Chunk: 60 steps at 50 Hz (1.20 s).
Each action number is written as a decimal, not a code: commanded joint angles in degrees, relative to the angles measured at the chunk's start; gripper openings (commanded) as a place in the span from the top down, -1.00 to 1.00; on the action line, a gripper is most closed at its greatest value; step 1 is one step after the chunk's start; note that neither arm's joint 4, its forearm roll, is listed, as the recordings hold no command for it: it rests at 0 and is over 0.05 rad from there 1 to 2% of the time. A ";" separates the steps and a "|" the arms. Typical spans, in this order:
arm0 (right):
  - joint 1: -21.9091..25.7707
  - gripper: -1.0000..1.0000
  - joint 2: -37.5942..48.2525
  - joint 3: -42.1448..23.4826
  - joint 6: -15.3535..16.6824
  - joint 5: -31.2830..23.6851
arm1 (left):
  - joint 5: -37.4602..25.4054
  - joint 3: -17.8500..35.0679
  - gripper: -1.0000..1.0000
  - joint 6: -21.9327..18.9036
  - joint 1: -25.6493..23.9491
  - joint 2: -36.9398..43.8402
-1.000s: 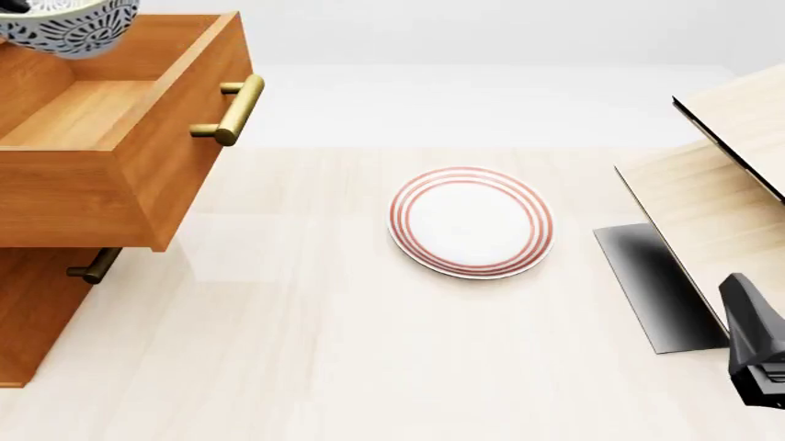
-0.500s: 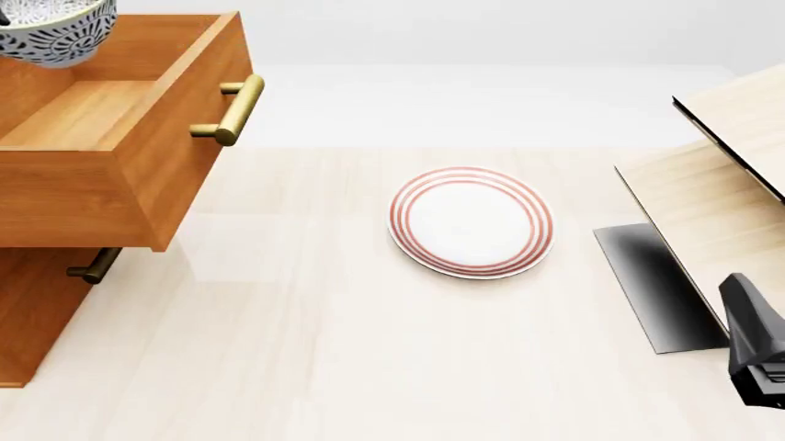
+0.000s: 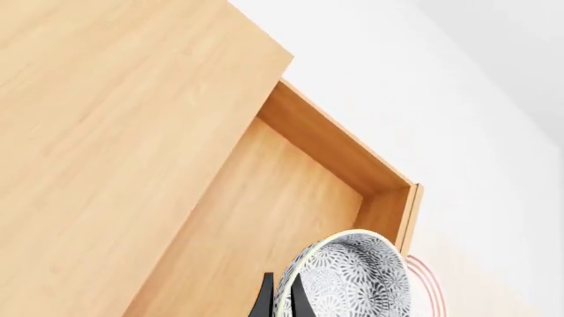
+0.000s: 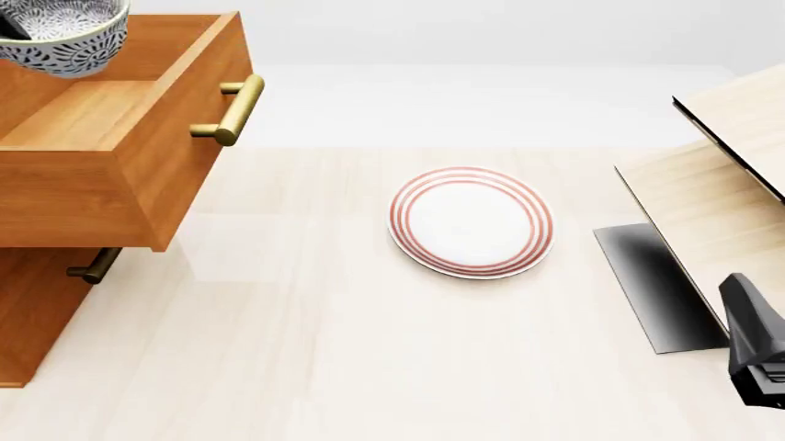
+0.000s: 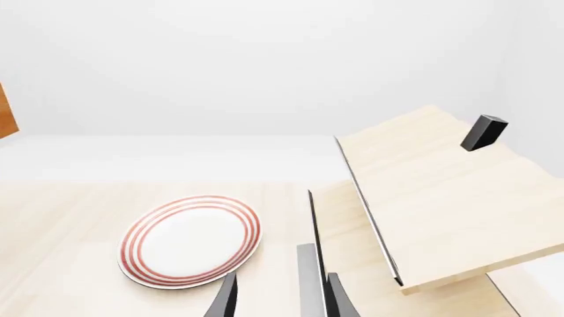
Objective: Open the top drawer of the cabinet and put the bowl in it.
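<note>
The top drawer (image 4: 86, 115) of the orange-brown cabinet (image 4: 37, 312) stands pulled open, its brass handle (image 4: 231, 110) facing the table. The speckled bowl (image 4: 64, 39) hangs above the drawer's rear part at the view's top left corner. In the left wrist view my left gripper (image 3: 279, 294) is shut on the rim of the bowl (image 3: 352, 277), above the drawer's light wood floor (image 3: 264, 211). My right gripper (image 5: 280, 300) is open and empty, low at the table's right side (image 4: 755, 354).
A white plate with red rings (image 4: 470, 220) lies mid-table. A pale wood structure with a black edge (image 4: 723, 175) stands at the right, with a dark grey patch (image 4: 650, 285) beside it. A lower drawer's handle (image 4: 95, 266) shows under the open one.
The bowl has shifted slightly right and down over the open drawer. The right arm, plate and drawer have not moved.
</note>
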State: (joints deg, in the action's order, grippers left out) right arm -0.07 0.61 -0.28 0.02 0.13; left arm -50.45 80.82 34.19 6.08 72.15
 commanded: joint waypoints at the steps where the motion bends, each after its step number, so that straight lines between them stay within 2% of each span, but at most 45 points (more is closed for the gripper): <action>1: 0.01 -1.00 -0.09 0.04 -0.03 -0.02 | 2.85 -1.00 1.00 0.02 -0.11 2.56; 14: 0.01 -1.00 -0.09 0.04 -0.03 -0.02 | 7.39 -4.90 1.00 1.03 -0.65 4.85; 20: 0.01 -1.00 -0.09 0.04 -0.03 -0.02 | 8.52 -4.88 1.00 0.96 -0.37 6.35; 36: 0.01 -1.00 -0.09 0.04 -0.03 -0.02 | 8.60 -0.70 1.00 -1.54 2.03 11.41; 50: 0.01 -1.00 -0.09 0.04 -0.03 -0.02 | 9.23 -0.41 1.00 -1.68 1.55 13.39; 51: 0.01 -1.00 -0.09 0.04 -0.03 -0.02 | 9.63 -0.78 -1.00 -1.32 1.99 13.67; 60: 0.01 -1.00 -0.09 0.04 -0.03 -0.02 | 9.30 -0.51 -1.00 -1.89 1.49 14.27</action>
State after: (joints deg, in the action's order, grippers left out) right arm -0.07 0.61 -0.28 0.02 0.13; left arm -41.18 79.94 32.73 7.53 85.56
